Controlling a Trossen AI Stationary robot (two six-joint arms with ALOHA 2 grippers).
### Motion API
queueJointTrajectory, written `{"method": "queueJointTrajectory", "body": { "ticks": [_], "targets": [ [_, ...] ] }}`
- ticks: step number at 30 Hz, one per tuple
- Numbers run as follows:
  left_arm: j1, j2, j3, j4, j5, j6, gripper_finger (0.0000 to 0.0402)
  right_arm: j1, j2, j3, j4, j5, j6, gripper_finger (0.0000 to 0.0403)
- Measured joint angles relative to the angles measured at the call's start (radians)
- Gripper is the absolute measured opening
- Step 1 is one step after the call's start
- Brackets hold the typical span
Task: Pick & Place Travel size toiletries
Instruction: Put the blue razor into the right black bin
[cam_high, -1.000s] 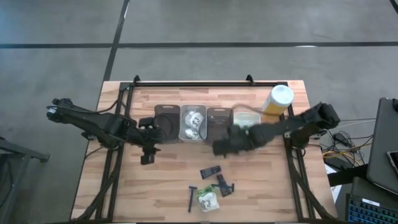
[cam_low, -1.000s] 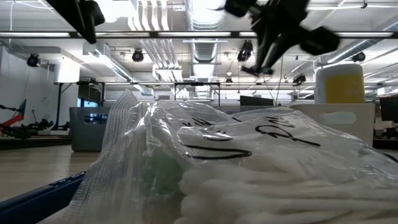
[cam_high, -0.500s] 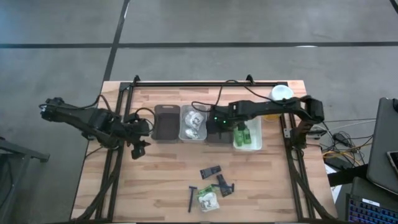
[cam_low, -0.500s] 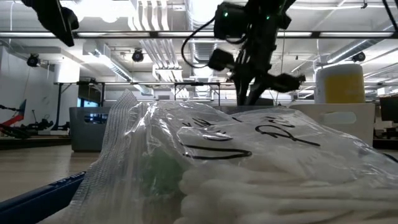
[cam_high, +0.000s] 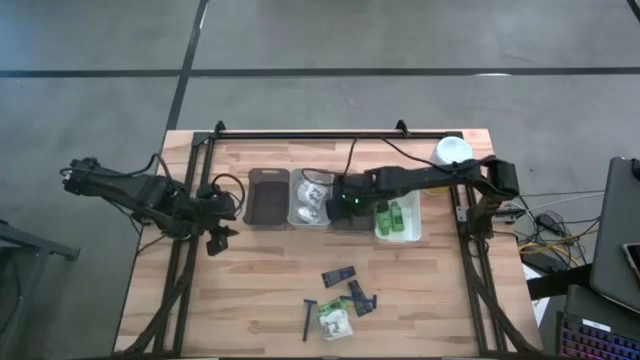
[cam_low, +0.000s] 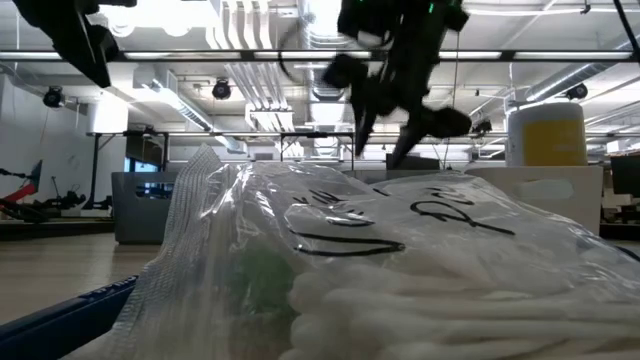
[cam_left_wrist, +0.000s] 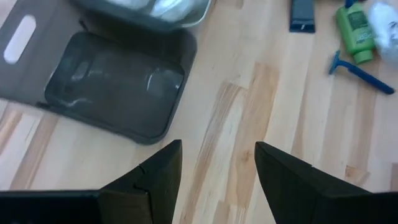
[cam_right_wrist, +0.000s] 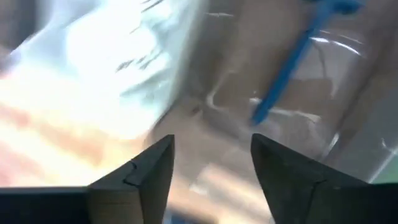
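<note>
High view. Four trays sit in a row across the middle of the wooden bench (cam_high: 250, 300): an empty brown tray (cam_high: 268, 196), a clear tray (cam_high: 310, 197) holding white packets, a dark tray (cam_high: 351, 203) under the right gripper (cam_high: 342, 203), and a clear tray (cam_high: 398, 219) holding green tubes (cam_high: 390, 215). The yellow bottle (cam_high: 452, 152) stands at the bench's back right. More toiletries lie loose near the front edge: a black piece (cam_high: 338, 275), a blue razor (cam_high: 308, 318) and a packet (cam_high: 334, 320). The left gripper (cam_high: 217, 238) hangs beside the brown tray, over bare wood.

Low view. A crinkled clear packet of white swabs (cam_low: 380, 270) fills the foreground; the right gripper (cam_low: 388, 140) hangs above the trays behind it.

Left wrist view. The left jaws stand apart, empty, with the brown tray (cam_left_wrist: 115, 84), a green tube (cam_left_wrist: 354, 26) and a razor (cam_left_wrist: 360, 71) beyond them.

Right wrist view. The right jaws stand apart, holding nothing; a blue razor (cam_right_wrist: 292, 65) lies in the tray just beyond them, beside a white packet (cam_right_wrist: 130, 56).
</note>
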Motion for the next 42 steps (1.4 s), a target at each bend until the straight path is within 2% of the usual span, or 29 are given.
{"method": "queueJointTrajectory", "body": {
  "ticks": [7,11,16,22,27,35,42],
  "targets": [
    [-0.001,-0.002,0.0,0.098,0.011,0.069,0.0206,0.252,-0.032,0.076,-0.018,0.025,-0.185,0.0229],
    [-0.001,-0.002,0.0,0.116,0.026,0.076,0.0206,0.412,-0.028,0.078,-0.008,0.021,-0.252,0.0215],
    [0.0,-0.002,0.0,0.116,0.026,0.067,0.0206,0.527,-0.016,0.066,-0.004,0.064,-0.233,0.0193],
    [0.0,0.0,0.0,0.119,0.026,0.058,0.0206,0.572,0.069,0.064,0.027,0.039,-0.417,0.0173],
    [0.0,0.007,0.0,0.118,0.026,0.033,0.0206,0.569,0.124,0.065,0.031,0.019,-0.423,0.017],
    [0.0,0.022,0.0,0.118,0.026,0.026,0.0206,0.575,0.206,0.094,0.054,0.021,-0.513,0.0189],
    [0.0,0.038,0.0,0.118,0.026,0.034,0.0206,0.575,0.289,0.143,0.056,0.04,-0.528,0.02]
  ]
}}
